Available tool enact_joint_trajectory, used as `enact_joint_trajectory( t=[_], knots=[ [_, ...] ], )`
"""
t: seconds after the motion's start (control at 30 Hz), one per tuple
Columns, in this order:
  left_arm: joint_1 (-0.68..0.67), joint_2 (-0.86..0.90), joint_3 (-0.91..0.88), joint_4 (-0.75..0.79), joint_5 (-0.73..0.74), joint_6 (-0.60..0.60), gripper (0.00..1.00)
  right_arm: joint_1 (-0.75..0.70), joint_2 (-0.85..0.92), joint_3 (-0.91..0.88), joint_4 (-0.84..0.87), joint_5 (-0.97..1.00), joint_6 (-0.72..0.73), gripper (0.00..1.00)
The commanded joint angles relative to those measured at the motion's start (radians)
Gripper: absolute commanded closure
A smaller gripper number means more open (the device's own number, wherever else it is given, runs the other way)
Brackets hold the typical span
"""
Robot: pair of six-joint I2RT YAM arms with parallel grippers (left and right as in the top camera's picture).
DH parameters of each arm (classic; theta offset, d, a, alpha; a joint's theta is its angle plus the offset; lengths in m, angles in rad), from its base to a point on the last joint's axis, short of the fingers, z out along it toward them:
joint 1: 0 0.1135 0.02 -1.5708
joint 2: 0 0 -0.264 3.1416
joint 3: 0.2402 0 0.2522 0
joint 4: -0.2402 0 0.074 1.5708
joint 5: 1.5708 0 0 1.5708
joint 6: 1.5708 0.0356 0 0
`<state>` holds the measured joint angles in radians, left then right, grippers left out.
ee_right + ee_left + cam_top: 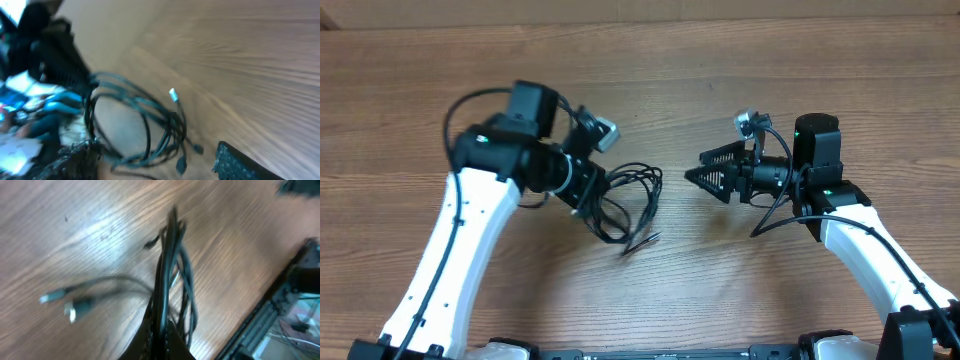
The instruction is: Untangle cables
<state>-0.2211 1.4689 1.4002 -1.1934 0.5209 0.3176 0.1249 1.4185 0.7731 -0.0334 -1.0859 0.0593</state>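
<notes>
Presently cables [167, 275] within left tool [162, 336].

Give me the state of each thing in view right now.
cables: tangled in one bundle, loops and plug ends hanging above the table.
left gripper: shut on the cables.
right gripper: open, empty, apart from the cables.

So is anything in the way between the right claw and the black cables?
Nothing visible. Only bare wooden table lies between the open right gripper and the cables. The left gripper holds them at their far side.
</notes>
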Motion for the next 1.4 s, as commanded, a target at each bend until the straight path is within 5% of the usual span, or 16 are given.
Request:
enact_joint_trajectory(
  t=[0.0,0.33,0.67,1.0,1.17,1.37],
  knots=[
    [0.05,-0.013,0.094,-0.029,0.135,0.087,0.96,0.002,0.002,0.025,0.006,-0.148,0.001,0.29],
    [0.151,-0.013,0.188,-0.068,0.322,0.103,0.96,0.002,0.002,0.025,0.007,-0.201,0.0,0.34],
    [0.151,-0.013,0.188,-0.174,0.422,0.282,0.96,0.002,0.002,0.025,0.108,-0.077,-0.007,0.6],
    [0.149,-0.012,0.188,-0.206,0.547,0.343,0.96,0.003,0.002,0.025,0.133,-0.008,-0.006,0.6],
    [0.148,-0.012,0.188,-0.208,0.547,0.342,0.96,0.004,0.002,0.025,0.134,-0.086,-0.004,0.57],
    [0.106,-0.012,0.188,-0.203,0.584,0.373,0.96,0.004,0.002,0.025,0.134,-0.128,-0.004,0.27]
  ],
)
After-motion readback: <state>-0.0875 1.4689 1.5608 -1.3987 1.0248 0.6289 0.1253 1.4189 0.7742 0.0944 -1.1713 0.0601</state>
